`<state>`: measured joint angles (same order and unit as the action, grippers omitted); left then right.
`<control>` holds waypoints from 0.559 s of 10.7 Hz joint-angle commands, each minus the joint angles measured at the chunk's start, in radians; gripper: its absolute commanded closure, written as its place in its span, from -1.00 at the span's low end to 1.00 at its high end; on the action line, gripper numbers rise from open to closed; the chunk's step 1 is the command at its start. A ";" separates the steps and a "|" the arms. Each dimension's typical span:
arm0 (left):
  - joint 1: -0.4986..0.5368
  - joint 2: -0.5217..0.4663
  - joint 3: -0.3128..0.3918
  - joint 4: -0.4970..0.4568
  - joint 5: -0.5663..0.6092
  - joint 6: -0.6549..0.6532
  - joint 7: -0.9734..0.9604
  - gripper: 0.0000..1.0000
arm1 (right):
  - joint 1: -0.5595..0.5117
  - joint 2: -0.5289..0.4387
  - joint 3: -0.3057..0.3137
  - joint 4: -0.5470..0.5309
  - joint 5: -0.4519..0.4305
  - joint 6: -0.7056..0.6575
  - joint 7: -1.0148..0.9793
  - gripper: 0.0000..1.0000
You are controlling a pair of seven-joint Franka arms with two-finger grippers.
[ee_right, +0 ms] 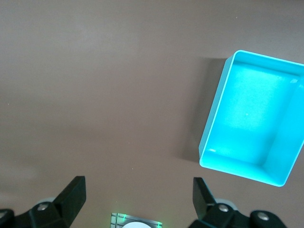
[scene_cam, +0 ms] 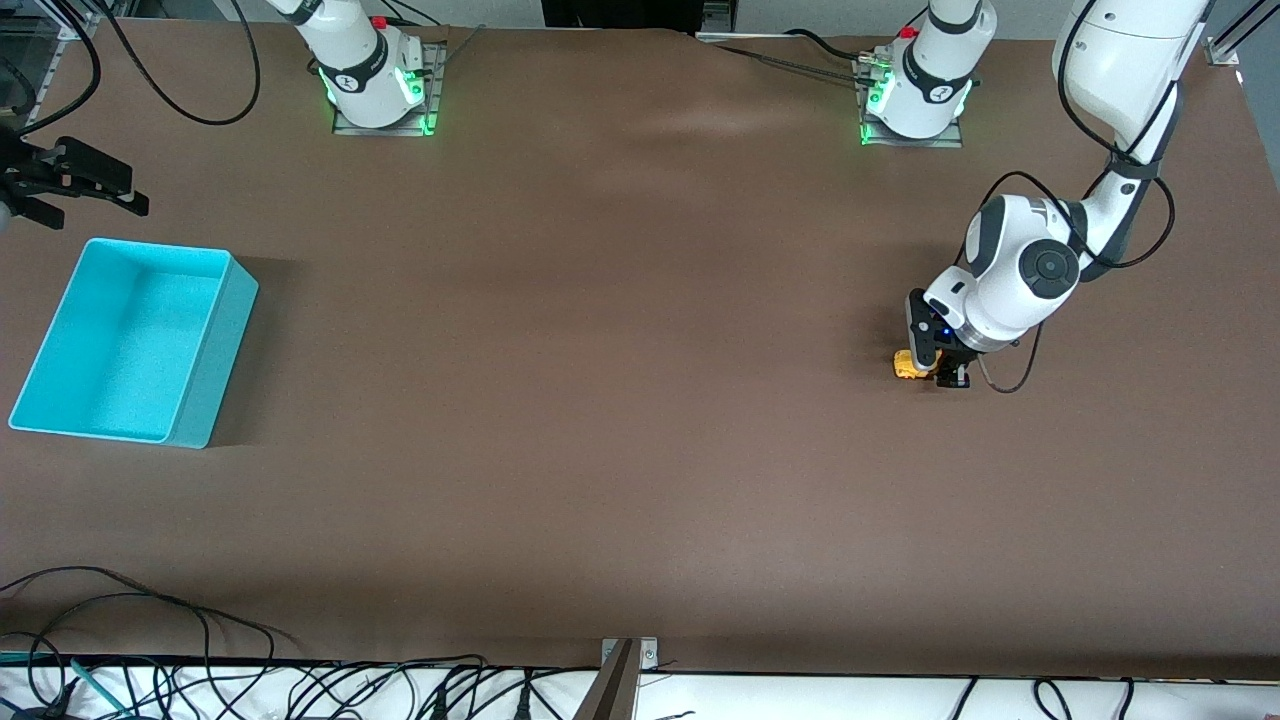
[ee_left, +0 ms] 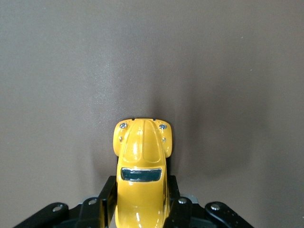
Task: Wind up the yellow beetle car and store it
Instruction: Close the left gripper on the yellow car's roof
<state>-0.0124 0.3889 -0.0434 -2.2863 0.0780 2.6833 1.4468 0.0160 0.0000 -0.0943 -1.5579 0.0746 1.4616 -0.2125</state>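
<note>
— So where's the car (ee_left: 141,166) relative to us?
— Down on the table at the left arm's end, between our left gripper's (ee_left: 141,206) fingers (ee_left: 105,199), which pinch its flanks; its long axis runs straight out from the wrist.
— And the bin (scene_cam: 215,350)?
— Well apart, at the right arm's end. Our right gripper (ee_right: 137,194) waits wide open beside it.

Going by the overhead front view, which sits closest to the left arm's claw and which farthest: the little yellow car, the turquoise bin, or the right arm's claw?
1. The yellow beetle car: between the fingers of the left claw, at the left arm's end of the table.
2. The turquoise bin: at the right arm's end.
3. The right claw: open, at the table's edge past the bin.
</note>
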 commanded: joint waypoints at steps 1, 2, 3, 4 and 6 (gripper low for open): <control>0.018 0.017 -0.004 0.004 0.022 0.001 0.073 1.00 | 0.004 -0.006 0.011 0.012 0.017 -0.032 -0.014 -1.00; 0.040 0.027 -0.003 0.005 0.022 0.003 0.078 1.00 | 0.004 -0.008 0.014 0.013 0.016 -0.032 -0.014 -1.00; 0.069 0.034 -0.003 0.007 0.023 0.003 0.080 1.00 | 0.004 -0.008 0.013 0.013 0.014 -0.033 -0.016 -1.00; 0.095 0.036 -0.003 0.007 0.023 0.003 0.087 1.00 | 0.004 -0.009 0.013 0.013 0.010 -0.033 -0.016 -1.00; 0.152 0.045 -0.003 0.007 0.023 0.003 0.098 1.00 | 0.004 -0.009 0.015 0.013 0.007 -0.030 -0.014 -1.00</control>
<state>0.0867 0.3904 -0.0413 -2.2852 0.0780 2.6832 1.5216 0.0200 -0.0031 -0.0790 -1.5577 0.0746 1.4501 -0.2127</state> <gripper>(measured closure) 0.546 0.000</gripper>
